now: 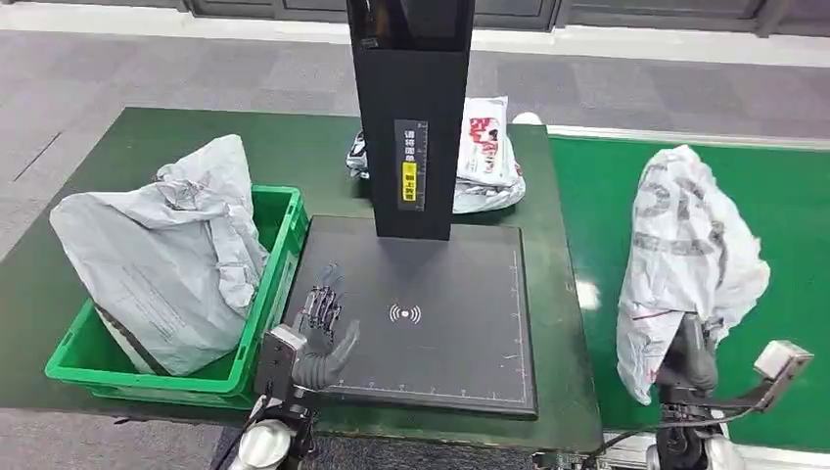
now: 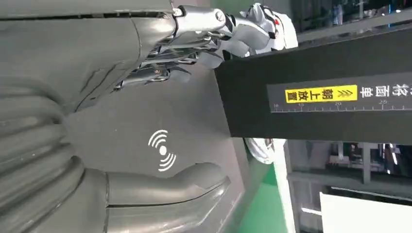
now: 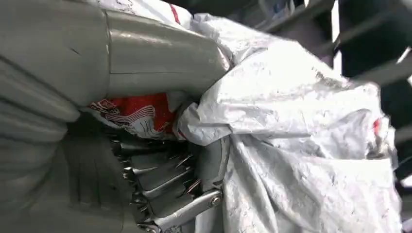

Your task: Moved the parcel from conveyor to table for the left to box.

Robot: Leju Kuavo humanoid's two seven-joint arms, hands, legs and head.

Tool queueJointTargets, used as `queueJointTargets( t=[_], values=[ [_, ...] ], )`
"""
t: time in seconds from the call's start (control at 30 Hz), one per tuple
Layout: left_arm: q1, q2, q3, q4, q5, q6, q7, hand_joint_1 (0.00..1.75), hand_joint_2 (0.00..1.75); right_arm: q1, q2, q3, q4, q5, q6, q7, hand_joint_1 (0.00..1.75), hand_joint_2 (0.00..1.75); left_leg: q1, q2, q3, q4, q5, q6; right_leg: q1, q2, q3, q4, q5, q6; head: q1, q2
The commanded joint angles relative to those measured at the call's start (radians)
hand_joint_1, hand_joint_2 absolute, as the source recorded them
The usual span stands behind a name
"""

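Above conveyor (image 1: 793, 225), parcel (image 1: 685, 255) in right hand (image 1: 688, 357)

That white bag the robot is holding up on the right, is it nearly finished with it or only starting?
About midway, it seems. The right hand grips the white parcel, lifted over the green conveyor, so pickup looks done. Left: setting it on the table by the black scanner pad. The left hand waits open over that pad. One grey parcel already sits in the green bin.

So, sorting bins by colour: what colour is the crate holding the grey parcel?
Green crate; clearest in the head view.
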Motion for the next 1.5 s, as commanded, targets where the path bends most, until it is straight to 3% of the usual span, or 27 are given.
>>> queueJointTargets(
  t=[0.03, 0.3, 0.53, 0.73, 0.83, 0.87, 0.9, 0.93, 0.97, 1.17, 1.33, 1.37, 1.5],
  values=[
    [0.012, -0.032, 0.085, -0.019, -0.028, -0.008, 0.025, 0.0, 1.75, 0.09, 0.072, 0.217, -0.501, 0.057, -0.074, -0.018, 1.75, 1.75, -0.001, 0.004, -0.002, 0.0, 0.0, 0.0, -0.001, 0.004, -0.004, 0.002, 0.001, 0.0, 0.0, 0.0],
    [0.002, -0.03, 0.079, 0.007, -0.033, -0.013, 0.026, 0.0, 1.75, 0.043, 0.061, 0.312, -0.444, 0.076, -0.056, 0.016, 1.75, 1.75, -0.002, 0.003, -0.002, -0.002, 0.002, 0.001, -0.002, 0.005, -0.005, 0.0, 0.002, 0.0, 0.0, 0.0],
    [-0.052, -0.027, 0.03, 0.046, -0.031, -0.016, 0.04, 0.0, 1.75, -0.145, 0.066, 0.602, -0.015, 0.148, -0.121, 0.168, 1.75, 1.75, -0.001, 0.01, 0.0, -0.004, 0.004, 0.0, -0.001, 0.012, -0.005, -0.002, 0.006, -0.001, 0.0, 0.0],
    [-0.049, -0.022, 0.026, 0.042, -0.028, -0.009, 0.042, 0.0, 1.75, -0.15, 0.052, 0.641, 0.009, 0.146, -0.159, 0.138, 1.75, 1.75, -0.001, 0.002, -0.001, -0.002, 0.005, -0.002, -0.001, 0.004, -0.004, 0.001, 0.002, -0.001, 0.0, 0.0],
    [-0.051, -0.018, 0.02, 0.04, -0.027, -0.005, 0.047, 0.0, 1.75, -0.177, 0.051, 0.737, 0.098, 0.219, -0.13, 0.244, 1.75, 1.75, -0.001, 0.0, -0.001, -0.002, 0.005, -0.002, -0.001, 0.003, -0.003, 0.0, 0.002, -0.001, 0.0, 0.0],
    [-0.052, -0.016, 0.017, 0.041, -0.026, -0.002, 0.051, 0.0, 1.75, -0.184, 0.063, 0.766, 0.139, 0.257, -0.148, 0.242, 0.68, 1.75, -0.001, 0.002, 0.0, -0.004, 0.005, -0.002, -0.001, 0.005, -0.003, -0.001, 0.003, -0.001, 0.0, 0.0],
    [-0.049, -0.015, 0.019, 0.038, -0.026, 0.009, 0.055, 0.0, 1.75, -0.183, 0.074, 0.789, 0.17, 0.279, -0.162, 0.245, 0.0, 1.75, 0.0, 0.004, 0.0, -0.003, 0.004, -0.002, -0.001, 0.006, -0.003, 0.001, 0.002, -0.001, 0.0, 0.0],
    [-0.039, -0.01, 0.017, 0.03, -0.027, 0.018, 0.056, 0.0, 1.75, -0.176, 0.073, 0.82, 0.192, 0.313, -0.182, 0.251, 0.0, 1.75, -0.001, 0.004, 0.0, -0.004, 0.005, -0.002, -0.001, 0.007, -0.004, 0.0, 0.003, -0.001, 0.0, 0.0],
    [-0.031, -0.005, 0.015, 0.026, -0.026, 0.019, 0.056, 0.0, 1.75, -0.164, 0.067, 0.835, 0.196, 0.329, -0.194, 0.254, 0.0, 0.0, 0.0, 0.005, 0.0, -0.003, 0.004, -0.003, 0.0, 0.007, -0.003, 0.0, 0.003, -0.001, 0.0, 0.0],
    [-0.022, 0.009, 0.026, 0.024, -0.021, 0.036, 0.048, 0.0, 1.75, -0.125, 0.04, 0.847, 0.181, 0.361, -0.215, 0.251, 0.0, 0.0, -0.001, -0.001, 0.0, -0.008, 0.007, -0.002, -0.001, 0.003, -0.003, -0.004, 0.004, -0.001, 0.0, 0.0],
    [-0.032, 0.001, 0.033, 0.01, -0.034, 0.057, 0.061, 0.0, 1.75, -0.178, 0.063, 0.838, 0.338, 0.353, -0.244, 0.27, 0.0, 0.0, 0.0, 0.0, -0.003, -0.002, 0.004, -0.002, 0.0, 0.002, -0.005, 0.001, 0.001, -0.001, 0.0, 0.0],
    [-0.03, 0.002, 0.034, 0.006, -0.036, 0.057, 0.064, 0.0, 0.0, -0.183, 0.067, 0.839, 0.368, 0.364, -0.258, 0.267, 0.0, 0.0, 0.0, 0.001, -0.003, -0.002, 0.004, -0.002, -0.001, 0.003, -0.005, 0.001, 0.002, -0.001, 0.0, 0.0],
    [-0.02, 0.012, 0.031, 0.007, -0.049, 0.056, 0.07, 0.0, 0.0, -0.168, 0.059, 0.835, 0.41, 0.372, -0.265, 0.236, 0.0, 0.0, 0.0, 0.0, -0.003, -0.002, 0.004, -0.002, -0.001, 0.002, -0.005, 0.001, 0.001, -0.001, 0.0, 0.0]
  ],
)
